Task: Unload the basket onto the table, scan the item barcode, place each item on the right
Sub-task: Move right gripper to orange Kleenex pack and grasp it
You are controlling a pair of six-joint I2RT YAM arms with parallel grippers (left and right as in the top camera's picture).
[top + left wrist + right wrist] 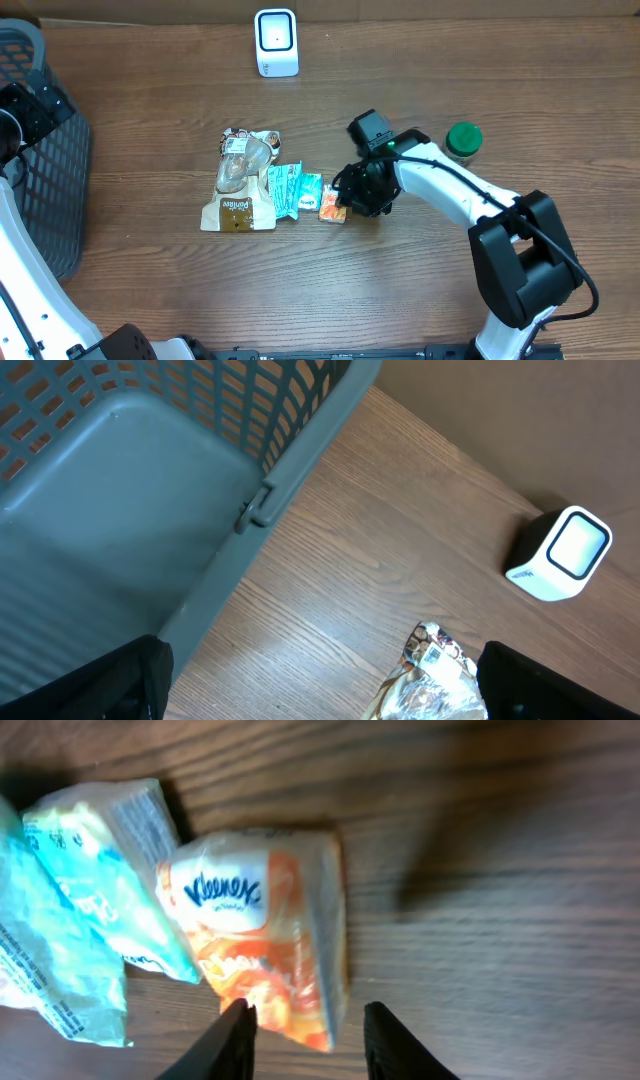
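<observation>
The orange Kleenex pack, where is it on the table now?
In the overhead view the orange Kleenex pack lies flat near the table's middle, just right of the teal packets, with the right end effector directly over it and its fingers open.

Between the white box-shaped barcode scanner [276,42] at the wooden table's [150,290] far edge and the central row of soft packets [272,185], bare wood lies open; a grey plastic mesh basket [45,150] blocks the left edge.
</observation>
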